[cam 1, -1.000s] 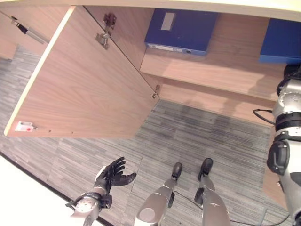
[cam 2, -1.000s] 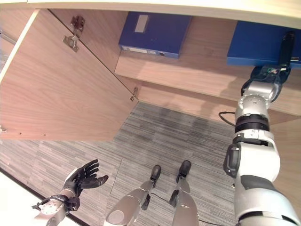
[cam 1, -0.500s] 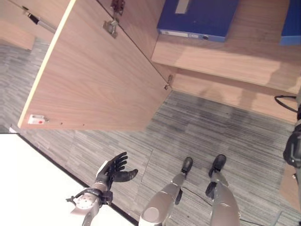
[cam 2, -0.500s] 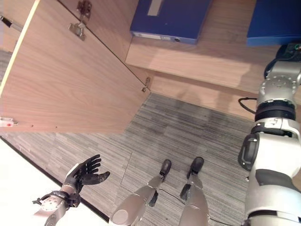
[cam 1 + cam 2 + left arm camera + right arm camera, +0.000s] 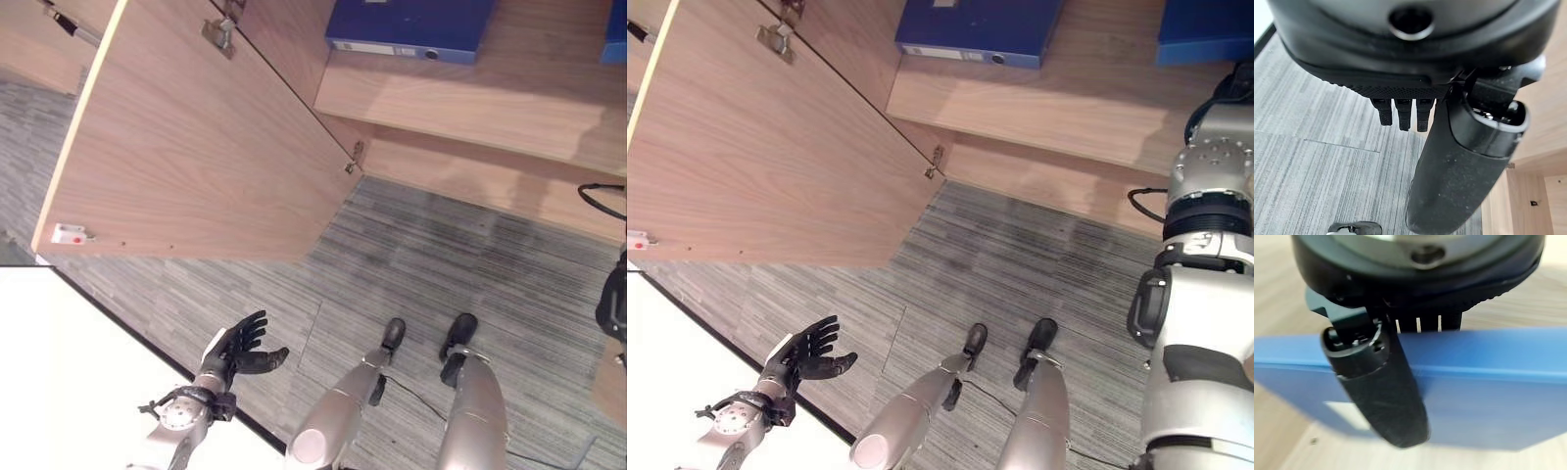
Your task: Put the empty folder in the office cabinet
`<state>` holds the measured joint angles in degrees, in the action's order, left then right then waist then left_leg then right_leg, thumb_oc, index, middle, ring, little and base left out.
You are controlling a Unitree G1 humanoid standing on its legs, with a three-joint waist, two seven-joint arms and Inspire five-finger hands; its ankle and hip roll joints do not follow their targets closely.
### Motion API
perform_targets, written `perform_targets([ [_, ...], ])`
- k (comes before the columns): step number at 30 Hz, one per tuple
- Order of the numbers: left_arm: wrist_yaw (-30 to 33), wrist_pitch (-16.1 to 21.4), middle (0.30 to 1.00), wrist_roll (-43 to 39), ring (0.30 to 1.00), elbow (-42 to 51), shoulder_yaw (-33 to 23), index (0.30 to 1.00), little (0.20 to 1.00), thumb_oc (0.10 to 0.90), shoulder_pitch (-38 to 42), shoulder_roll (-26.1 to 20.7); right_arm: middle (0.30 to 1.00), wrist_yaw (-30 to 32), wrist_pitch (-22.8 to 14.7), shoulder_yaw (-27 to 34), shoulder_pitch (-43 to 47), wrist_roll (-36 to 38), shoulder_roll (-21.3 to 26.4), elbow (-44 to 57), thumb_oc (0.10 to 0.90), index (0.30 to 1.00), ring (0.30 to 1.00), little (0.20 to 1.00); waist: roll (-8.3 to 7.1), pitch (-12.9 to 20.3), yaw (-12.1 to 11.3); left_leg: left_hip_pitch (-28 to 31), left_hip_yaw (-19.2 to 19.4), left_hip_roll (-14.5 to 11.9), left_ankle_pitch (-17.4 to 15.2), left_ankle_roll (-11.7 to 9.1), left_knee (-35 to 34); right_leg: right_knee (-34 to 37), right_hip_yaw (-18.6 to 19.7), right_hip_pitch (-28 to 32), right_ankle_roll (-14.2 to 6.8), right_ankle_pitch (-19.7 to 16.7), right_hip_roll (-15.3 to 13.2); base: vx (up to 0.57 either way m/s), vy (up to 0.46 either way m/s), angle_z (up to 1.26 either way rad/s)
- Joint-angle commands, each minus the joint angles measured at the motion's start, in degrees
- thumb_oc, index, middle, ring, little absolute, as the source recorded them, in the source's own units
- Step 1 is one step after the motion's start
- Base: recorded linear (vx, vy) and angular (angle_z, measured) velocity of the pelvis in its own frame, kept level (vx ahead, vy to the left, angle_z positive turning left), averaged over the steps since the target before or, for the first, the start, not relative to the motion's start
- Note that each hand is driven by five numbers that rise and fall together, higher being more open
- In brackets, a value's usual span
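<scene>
A blue folder (image 5: 1488, 382) lies on the cabinet's shelf (image 5: 1087, 98) at the far right (image 5: 1205, 29). My right hand (image 5: 1415, 289) is up at it: the thumb (image 5: 1386, 391) lies across the folder's face and the fingers reach behind its edge, pinching it. The right arm stretches up to the shelf in the right eye view. My left hand (image 5: 235, 348) hangs low on the left over the carpet, fingers spread and holding nothing; in the left wrist view its thumb (image 5: 1459, 166) stands out over the floor.
A second blue folder (image 5: 411, 24) lies further left on the same shelf. The cabinet's wooden door (image 5: 196, 147) stands wide open on the left. A white desk surface (image 5: 69, 372) is at the lower left, beside the grey carpet (image 5: 441, 264).
The head camera has shifted, so the cabinet sits higher in view. My right hand stays on the blue folder at the shelf. The left hand keeps its open pose.
</scene>
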<state>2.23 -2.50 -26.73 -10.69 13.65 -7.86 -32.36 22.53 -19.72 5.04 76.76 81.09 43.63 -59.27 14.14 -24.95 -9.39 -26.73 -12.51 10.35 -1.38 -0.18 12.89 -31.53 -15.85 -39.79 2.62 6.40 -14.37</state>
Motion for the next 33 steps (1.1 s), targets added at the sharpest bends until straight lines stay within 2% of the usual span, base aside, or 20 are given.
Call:
perform_targets([
  [1, 2.7, 1.5, 0.9, -0.5, 0.9, 1.8, -4.4, 0.9, 0.9, 0.8, -3.8, -7.0, 0.9, -4.0, 1.5, -8.7, 5.8, -5.4, 7.7, 5.7, 0.8, 0.9, 0.9, 0.9, -1.39, 0.1, -0.7, 3.6, 5.3, -3.9, -15.1, -0.1, 11.3, -7.1, 1.3, 0.9, -2.7, 7.8, 3.3, -0.02, 0.016, -0.03],
  [2, 2.7, 1.5, 0.9, -0.5, 0.9, 1.9, -4.4, 0.9, 0.9, 0.8, -3.8, -7.0, 0.9, -4.1, 1.6, -8.9, 6.1, -5.3, 7.8, 5.4, 0.8, 0.9, 0.9, 0.9, -1.34, 0.0, -0.7, 3.6, 5.3, -3.9, -15.1, -0.1, 11.3, -7.1, 1.3, 0.8, -2.7, 7.7, 3.3, -0.05, 0.017, -0.05],
  [3, 2.1, 1.5, 0.9, -0.7, 0.9, 2.1, -4.9, 0.9, 0.9, 0.8, -4.1, -7.6, 0.9, -5.5, 6.2, -12.7, 6.7, -8.5, 9.4, 2.3, 0.8, 0.9, 0.9, 0.9, -2.14, 0.0, -0.6, 3.7, 5.5, -4.0, -15.2, -0.1, 10.5, -6.4, 1.4, 0.5, -2.7, 7.2, 3.5, -0.04, -0.001, -0.04],
  [5, 1.9, 1.6, 0.9, -0.8, 0.9, 2.4, -5.2, 0.9, 0.9, 0.8, -4.3, -7.7, 0.9, -6.7, 8.1, -14.6, 7.7, -9.4, 9.9, 0.6, 0.8, 0.9, 0.9, 0.9, -2.25, 0.0, -0.6, 4.0, 5.7, -4.2, -15.1, -0.1, 9.8, -5.9, 1.6, 0.5, -2.6, 7.0, 3.8, -0.02, -0.001, -0.02],
  [6, 1.7, 1.6, 0.9, -0.9, 0.9, 2.4, -5.5, 0.9, 0.9, 0.8, -4.4, -8.1, 0.9, -7.3, 10.3, -16.6, 7.4, -11.1, 10.4, -1.2, 0.8, 0.9, 0.9, 0.9, -2.63, 0.0, -0.5, 4.3, 5.8, -4.3, -15.2, 0.0, 9.3, -5.7, 1.6, 0.4, -2.6, 6.9, 4.0, -0.05, -0.001, -0.01],
  [7, 1.0, 1.8, 0.9, -0.9, 0.9, 2.5, -6.0, 0.9, 0.9, 0.8, -4.6, -8.9, 0.9, -10.0, 15.4, -21.1, 8.2, -15.3, 11.1, -4.5, 0.8, 0.9, 0.9, 0.9, -3.31, 0.0, -0.5, 4.9, 6.0, -4.7, -15.4, 0.0, 8.7, -5.1, 1.8, 0.6, -2.6, 6.6, 4.2, -0.05, 0.0, -0.01],
  [9, 0.8, 1.9, 0.9, -0.9, 0.9, 2.7, -6.2, 0.9, 0.9, 0.8, -4.6, -8.9, 0.9, -11.4, 17.2, -23.1, 9.2, -16.2, 11.0, -5.9, 0.8, 0.9, 0.9, 0.9, -3.29, -0.2, -0.3, 5.1, 6.2, -4.9, -15.5, 0.1, 8.7, -4.8, 1.8, 0.8, -2.5, 6.5, 4.3, -0.04, -0.008, -0.06],
  [11, 0.1, 2.0, 0.9, -1.0, 0.9, 3.2, -6.4, 0.9, 0.9, 0.8, -4.6, -10.0, 0.9, -15.5, 22.0, -28.6, 9.8, -21.5, 10.9, -8.3, 0.8, 0.9, 0.9, 0.9, -4.05, -0.7, -0.1, 5.3, 6.6, -5.3, -16.0, 0.2, 9.8, -4.8, 1.8, 1.4, -2.1, 6.6, 4.5, -0.05, -0.02, -0.07],
  [14, -1.2, 1.9, 0.9, -0.9, 0.9, 3.5, -6.5, 0.9, 0.9, 0.8, -4.7, -11.4, 0.9, -19.5, 26.3, -34.2, 11.1, -28.5, 11.8, -11.3, 0.8, 0.9, 0.9, 0.9, -4.66, -1.0, 0.1, 5.5, 6.8, -5.5, -16.1, 0.3, 10.3, -4.3, 1.4, 2.1, -1.9, 6.5, 4.5, -0.03, -0.019, -0.05],
  [15, -1.2, 1.9, 0.9, -1.0, 0.9, 3.5, -6.5, 0.9, 0.9, 0.8, -4.7, -11.3, 0.9, -19.7, 26.4, -34.5, 11.5, -28.6, 11.8, -11.5, 0.8, 0.9, 0.9, 0.9, -4.56, -1.1, 0.1, 5.5, 6.8, -5.5, -16.1, 0.3, 10.3, -4.3, 1.4, 2.2, -1.9, 6.5, 4.5, -0.03, -0.019, -0.04],
  [16, -2.2, 1.9, 0.9, -0.6, 0.9, 4.0, -6.4, 0.9, 0.9, 0.8, -5.0, -12.7, 0.9, -22.5, 28.8, -37.7, 11.9, -33.0, 12.2, -13.2, 0.8, 0.9, 0.9, 0.9, -4.78, -1.2, 0.1, 5.6, 6.9, -5.6, -16.0, 0.3, 10.5, -4.0, 1.2, 2.5, -1.8, 6.4, 4.5, -0.02, -0.013, -0.05],
  [21, -4.0, 1.4, 0.9, 0.2, 0.9, 5.0, -6.8, 0.9, 0.9, 0.8, -5.5, -13.8, 0.9, -28.2, 32.0, -43.1, 12.7, -39.9, 13.0, -15.6, 0.8, 0.9, 0.9, 0.9, -4.82, -1.5, 0.2, 6.2, 6.9, -5.8, -15.5, 0.3, 9.7, -3.3, 0.9, 2.9, -1.7, 6.2, 4.7, -0.02, -0.015, -0.02],
  [28, -5.0, 1.5, 0.9, 1.4, 0.9, 5.1, -7.2, 0.9, 0.9, 0.8, -6.1, -13.3, 0.9, -31.0, 32.3, -44.7, 10.7, -41.1, 13.1, -14.7, 0.8, 0.9, 0.9, 0.9, -4.58, -1.1, 0.1, 8.0, 6.7, -6.0, -14.1, 0.1, 5.8, -1.5, 0.5, 3.2, -2.1, 5.5, 5.1, -0.01, -0.006, -0.02],
  [33, -5.5, 1.7, 0.9, 1.9, 0.9, 5.4, -7.8, 0.9, 0.9, 0.8, -6.9, -12.4, 0.9, -32.4, 32.7, -46.4, 11.0, -45.2, 14.0, -17.6, 0.8, 0.9, 0.9, 0.9, -3.93, 0.2, 0.0, 10.5, 6.4, -6.5, -12.6, 0.2, 1.1, 0.0, 0.3, 3.6, -2.7, 4.9, 5.7, 0.0, 0.0, -0.01],
])
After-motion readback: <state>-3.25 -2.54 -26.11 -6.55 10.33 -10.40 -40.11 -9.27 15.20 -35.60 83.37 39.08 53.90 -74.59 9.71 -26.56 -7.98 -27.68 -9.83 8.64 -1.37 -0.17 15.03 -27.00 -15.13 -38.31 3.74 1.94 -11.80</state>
